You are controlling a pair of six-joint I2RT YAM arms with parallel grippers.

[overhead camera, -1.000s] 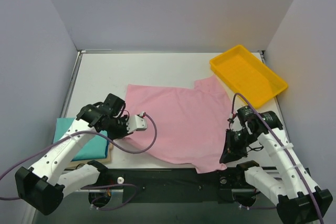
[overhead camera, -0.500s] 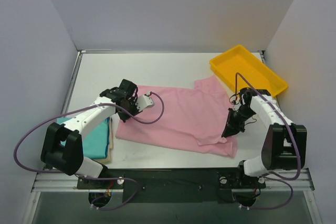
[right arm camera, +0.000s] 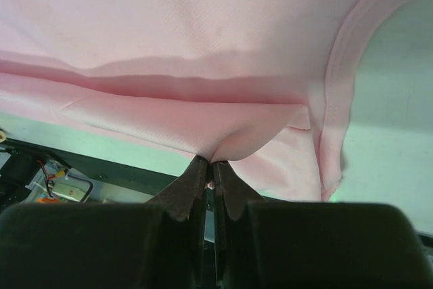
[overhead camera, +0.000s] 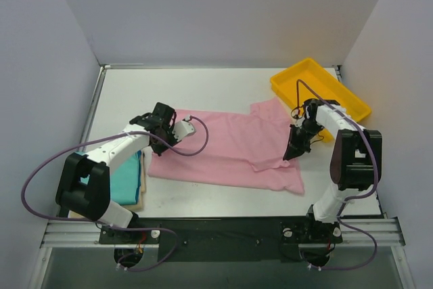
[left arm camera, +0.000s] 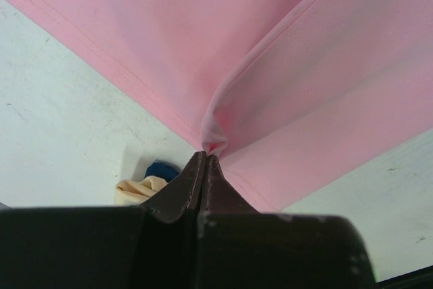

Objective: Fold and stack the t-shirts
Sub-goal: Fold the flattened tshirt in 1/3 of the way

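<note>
The pink t-shirt (overhead camera: 230, 150) lies spread on the bench (overhead camera: 203, 89) between both end effectors, its near part doubled over. The left end effector (left arm camera: 205, 160) is clamped on its left edge, and the right end effector (right arm camera: 211, 166) is clamped on a fold at its right side. The teal t-shirt (overhead camera: 125, 177) lies atop the cream t-shirt (overhead camera: 142, 182), nearer than the left end effector. A yellow tray (overhead camera: 352, 103) sits beyond the right one.

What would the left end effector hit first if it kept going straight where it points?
Probably more of the light pink cloth t-shirt the left end effector pinches; depth is unclear.
</note>
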